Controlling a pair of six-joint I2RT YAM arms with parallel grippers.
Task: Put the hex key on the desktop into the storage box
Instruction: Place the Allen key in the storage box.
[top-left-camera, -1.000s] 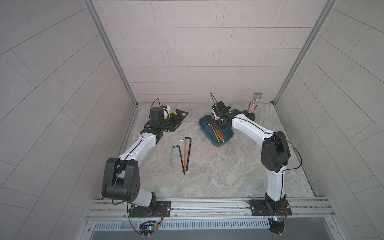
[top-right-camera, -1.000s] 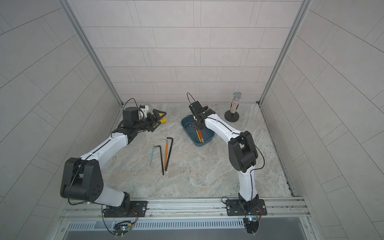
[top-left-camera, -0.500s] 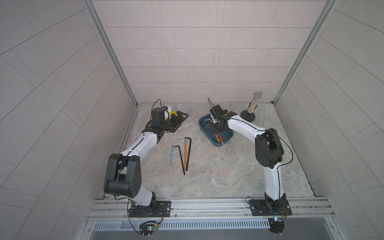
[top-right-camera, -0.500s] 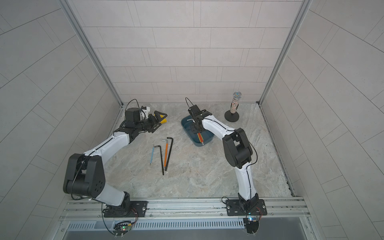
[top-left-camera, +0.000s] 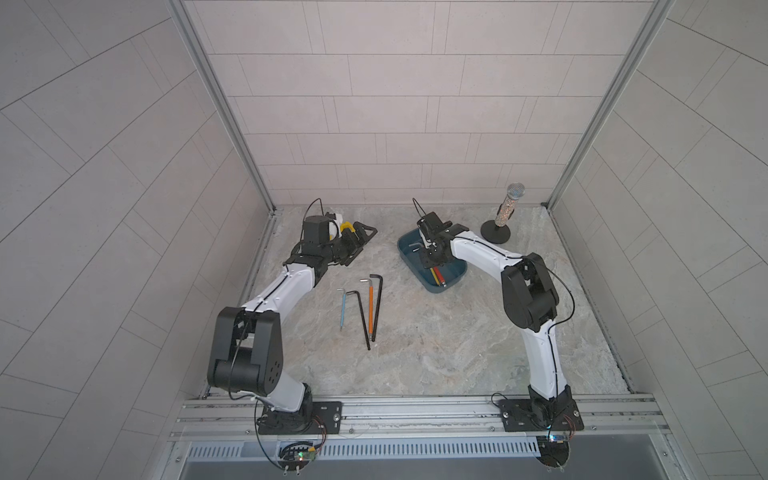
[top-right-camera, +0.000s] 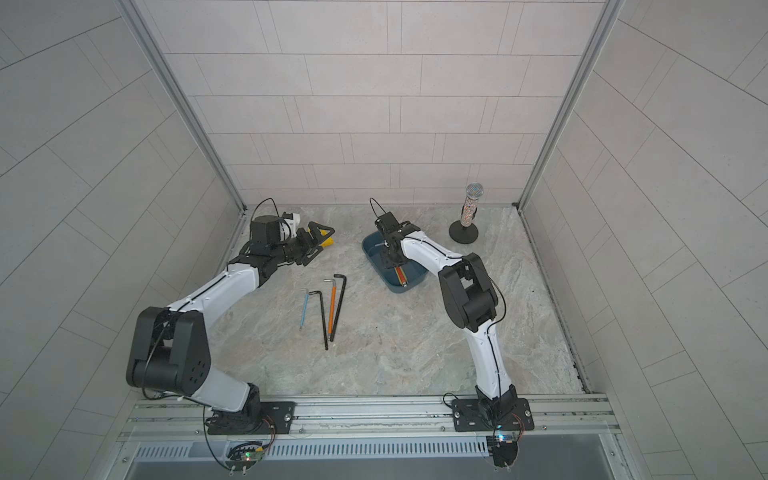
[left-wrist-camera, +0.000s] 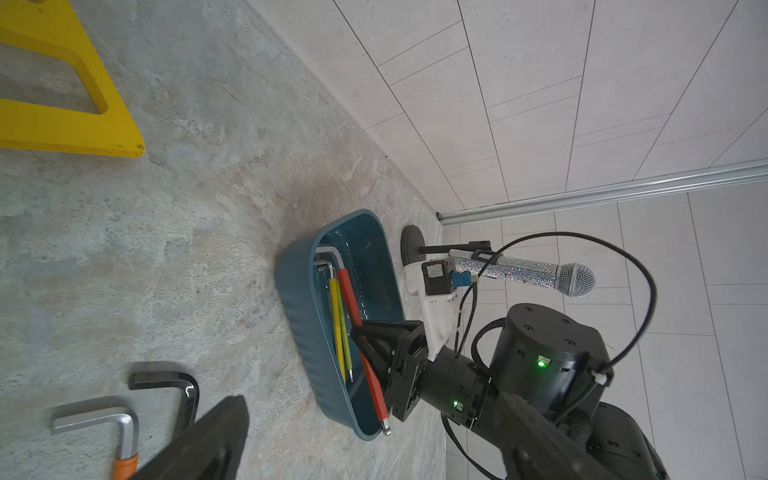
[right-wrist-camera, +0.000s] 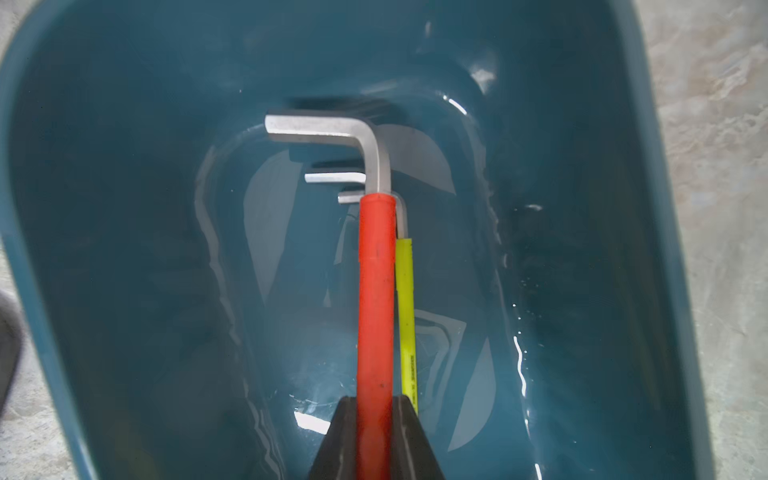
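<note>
The teal storage box (top-left-camera: 409, 254) (top-right-camera: 372, 250) stands at the back middle of the desktop (top-left-camera: 436, 345). My right gripper (right-wrist-camera: 376, 415) (top-left-camera: 432, 259) reaches down into the box and is shut on a red-sleeved hex key (right-wrist-camera: 376, 311) (left-wrist-camera: 353, 303), whose bent silver end lies near the box floor. A yellow hex key (right-wrist-camera: 405, 316) lies beside it in the box. Several hex keys lie on the desktop: a blue one (top-left-camera: 343, 309), an orange one (top-left-camera: 370, 305) and two black ones (top-left-camera: 361, 316). My left gripper (top-left-camera: 360, 245) is open near the back left, holding nothing.
A yellow plastic piece (left-wrist-camera: 62, 124) (top-left-camera: 347, 227) lies by the left gripper. A glittery microphone on a round black stand (top-left-camera: 505, 214) stands at the back right. Grey tiled walls close in three sides. An aluminium rail (top-left-camera: 415, 411) runs along the front.
The right arm's elbow has swung a little to the left while its gripper stayed in the box, shut on the red hex key. The left arm has barely moved.
</note>
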